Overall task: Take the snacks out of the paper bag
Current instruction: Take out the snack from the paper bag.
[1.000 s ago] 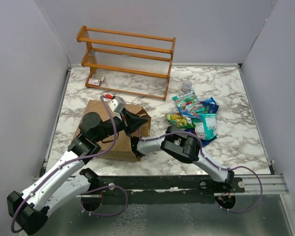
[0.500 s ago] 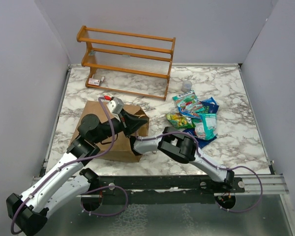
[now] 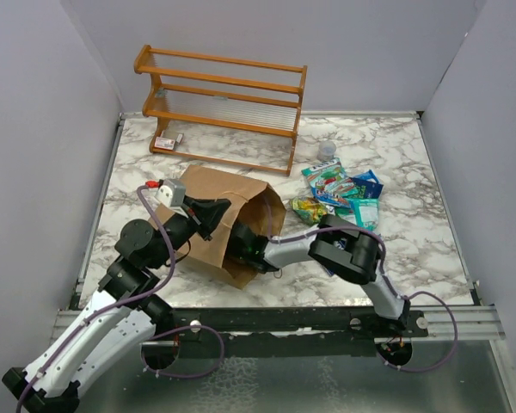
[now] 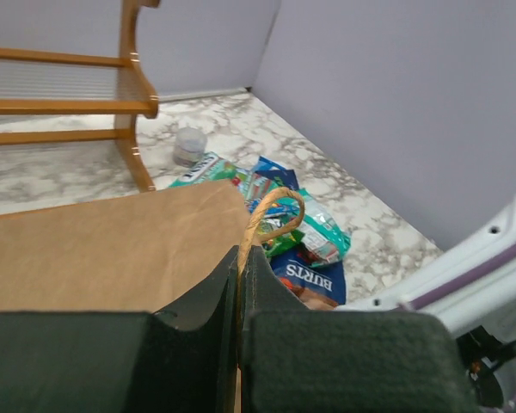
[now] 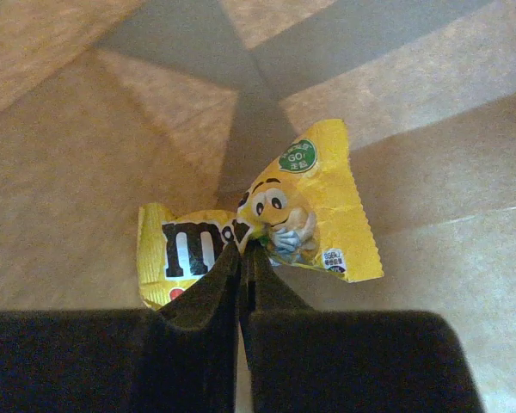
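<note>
The brown paper bag (image 3: 213,186) lies on its side, mouth toward the right. My left gripper (image 3: 211,215) is shut on a twisted handle of the bag and holds it up; the left wrist view shows the handle pinched between the fingers (image 4: 240,262). My right gripper (image 3: 246,244) reaches inside the bag. There it is shut on a yellow candy packet (image 5: 318,206), pinching the packet's middle (image 5: 241,251). Several snacks (image 3: 344,196), including a dark blue pouch (image 4: 314,277), lie in a pile right of the bag.
A wooden rack (image 3: 221,105) stands at the back. A small red-and-white packet (image 3: 165,142) lies beside its left foot, and a clear cup (image 3: 327,151) sits behind the snack pile. Grey walls close the table on three sides.
The right gripper moved back toward the bag's mouth and closed on the yellow packet. The left gripper drew back toward the left with the handle, raising and widening the bag's mouth.
</note>
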